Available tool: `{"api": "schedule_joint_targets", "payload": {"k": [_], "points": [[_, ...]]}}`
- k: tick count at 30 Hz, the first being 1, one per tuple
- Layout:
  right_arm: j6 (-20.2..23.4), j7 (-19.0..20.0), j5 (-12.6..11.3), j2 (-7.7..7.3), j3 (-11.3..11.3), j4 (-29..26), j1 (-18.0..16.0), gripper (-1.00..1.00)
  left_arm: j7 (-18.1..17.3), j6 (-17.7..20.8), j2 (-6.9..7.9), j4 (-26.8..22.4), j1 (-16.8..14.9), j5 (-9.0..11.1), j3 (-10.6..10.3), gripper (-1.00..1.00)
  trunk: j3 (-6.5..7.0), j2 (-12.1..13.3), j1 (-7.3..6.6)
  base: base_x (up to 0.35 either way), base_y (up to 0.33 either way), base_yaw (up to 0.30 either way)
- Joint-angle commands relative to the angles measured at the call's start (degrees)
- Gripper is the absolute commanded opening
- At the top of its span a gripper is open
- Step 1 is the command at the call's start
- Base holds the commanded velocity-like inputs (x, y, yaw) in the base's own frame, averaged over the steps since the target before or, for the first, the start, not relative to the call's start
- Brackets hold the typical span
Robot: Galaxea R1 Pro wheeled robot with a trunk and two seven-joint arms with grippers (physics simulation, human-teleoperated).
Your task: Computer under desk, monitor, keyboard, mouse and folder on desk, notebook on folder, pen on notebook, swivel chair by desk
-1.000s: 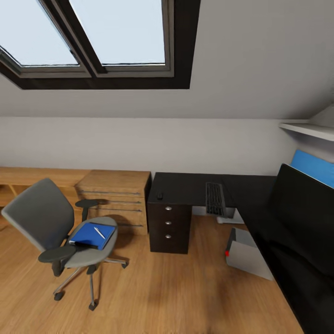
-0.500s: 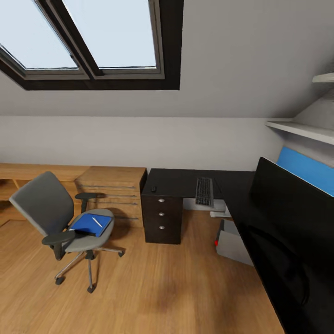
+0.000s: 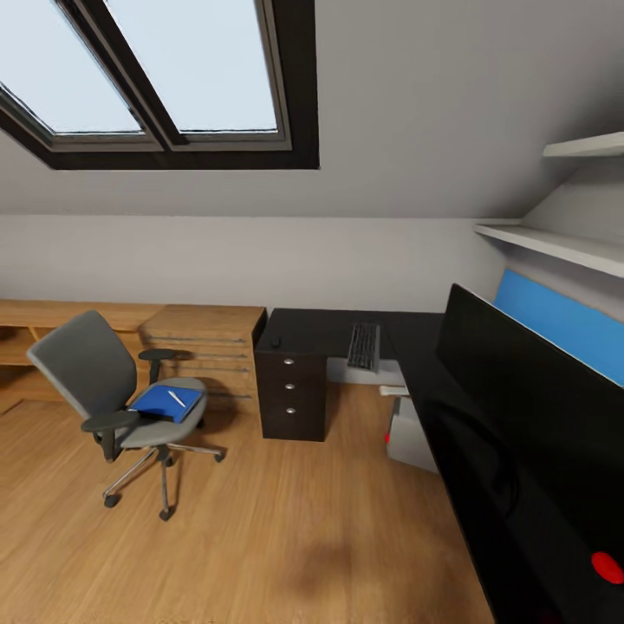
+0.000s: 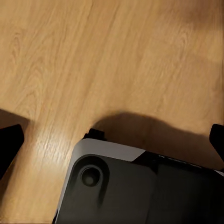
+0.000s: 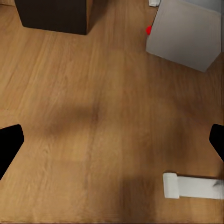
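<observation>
Right gripper (image 5: 112, 140) open over bare floor (image 5: 84, 140).

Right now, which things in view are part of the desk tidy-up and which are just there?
Job: chair, folder, pen, desk, keyboard, mouse, monitor, computer.

Not job: dresser, skylight, shelves, blue wall panel.

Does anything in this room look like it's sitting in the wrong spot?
Yes: a blue folder with a pen on top lies on the swivel chair seat, not the desk. Nothing looks spilled or broken.
</observation>
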Motion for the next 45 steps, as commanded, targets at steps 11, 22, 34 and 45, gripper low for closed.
{"api": "schedule_joint_targets", "payload": {"k": [11,22,34,45], "points": [[-0.3,-0.3,-0.6,-0.04,0.6,0.7,-0.1,1.00,0.5,0.2,0.13,-0.1,0.0,0.4,-0.4,1.00,0.16,-0.1,0.01,-0.303,-0.188,-0.166],[-0.3,-0.3,-0.6,0.00,0.6,0.8,-0.1,1.00,0.5,0.2,0.15,-0.1,0.0,0.4,-0.3,1.00,0.31,-0.1,0.01,-0.312,-0.139,-0.166],[-3.0,-0.3,-1.1,-0.52,0.4,11.3,-0.1,1.00,0.2,-1.7,4.24,7.3,0.0,1.0,0.8,1.00,0.31,-0.1,0.01,-0.088,-0.047,-0.011],[-16.1,-0.4,-1.6,-3.78,0.4,23.4,-0.1,1.00,0.1,-19.3,4.30,22.1,0.0,1.0,1.2,1.00,0.31,-0.1,0.01,-0.002,-0.070,0.000]]}}
